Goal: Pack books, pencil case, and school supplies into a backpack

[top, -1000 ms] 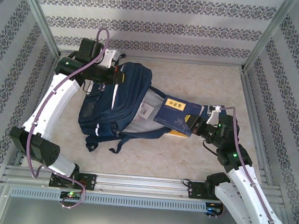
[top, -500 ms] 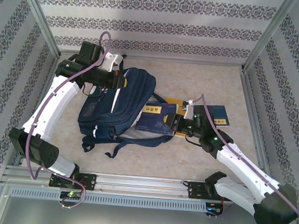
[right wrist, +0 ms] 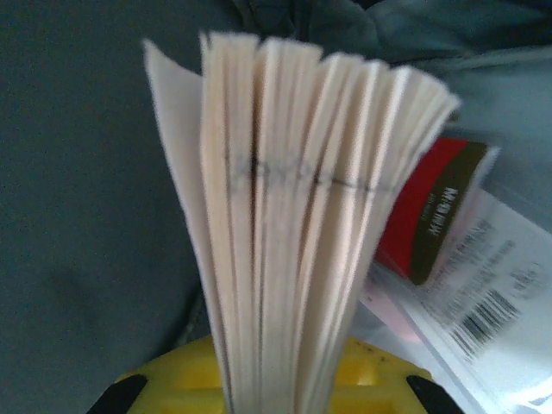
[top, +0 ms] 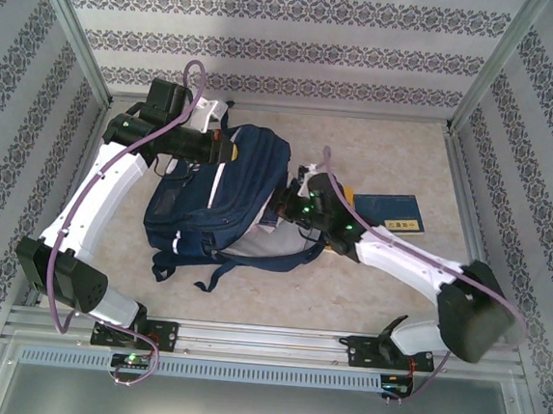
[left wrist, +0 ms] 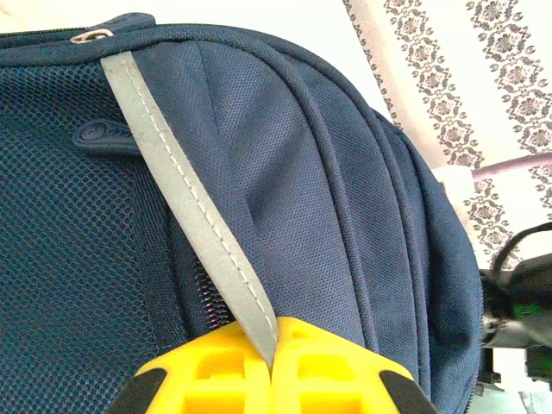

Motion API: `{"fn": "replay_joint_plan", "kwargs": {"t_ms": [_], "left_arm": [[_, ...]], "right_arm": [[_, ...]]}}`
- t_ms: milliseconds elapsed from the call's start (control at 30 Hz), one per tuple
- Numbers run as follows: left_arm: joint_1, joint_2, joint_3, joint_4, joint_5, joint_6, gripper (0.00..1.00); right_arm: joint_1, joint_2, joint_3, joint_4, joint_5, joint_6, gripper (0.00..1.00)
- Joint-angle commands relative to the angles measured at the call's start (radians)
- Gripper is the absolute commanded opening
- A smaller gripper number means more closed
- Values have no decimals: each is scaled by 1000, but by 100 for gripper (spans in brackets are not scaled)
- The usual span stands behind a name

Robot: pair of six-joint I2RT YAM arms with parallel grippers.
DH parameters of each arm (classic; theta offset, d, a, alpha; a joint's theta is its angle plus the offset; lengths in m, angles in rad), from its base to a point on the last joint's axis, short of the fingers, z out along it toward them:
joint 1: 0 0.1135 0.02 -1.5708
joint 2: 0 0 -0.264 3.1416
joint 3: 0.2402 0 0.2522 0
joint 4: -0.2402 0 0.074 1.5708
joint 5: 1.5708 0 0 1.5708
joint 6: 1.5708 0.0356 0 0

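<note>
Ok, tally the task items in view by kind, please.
Backpack: 1
Books: 3 (held book in right gripper, navy book, yellow book)
Red booklet: 1
White packet: 1
Total: 6

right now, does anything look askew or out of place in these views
Yes: the book clamped in the right gripper is fanned open at the backpack opening, so its leaves could crease. One navy book lies outside on the table.
</note>
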Motion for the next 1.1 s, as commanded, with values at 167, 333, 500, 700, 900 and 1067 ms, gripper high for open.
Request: {"fn": "replay_joint_plan", "kwargs": {"t_ms": [167, 333, 500, 700, 900, 1067], "left_arm": [[24, -85, 14, 200, 103, -42, 0], [41, -80, 8, 225, 116, -68, 0], [60, -67, 4, 224, 107, -78, 0], [99, -57, -29, 171, -12, -62, 0], [139, -65, -123, 163, -197, -61, 0], [158, -68, -162, 154, -368, -74, 0]], "right_arm": [[68, 334, 214, 185, 55, 131, 0], [111, 488, 330, 178, 70, 140, 11], [117, 508, 359, 134, 57, 61, 67], [112, 352, 273, 48, 101, -116, 91], [80, 176, 150, -37, 156, -211, 94], [27, 23, 36, -85, 206, -236, 93]]}}
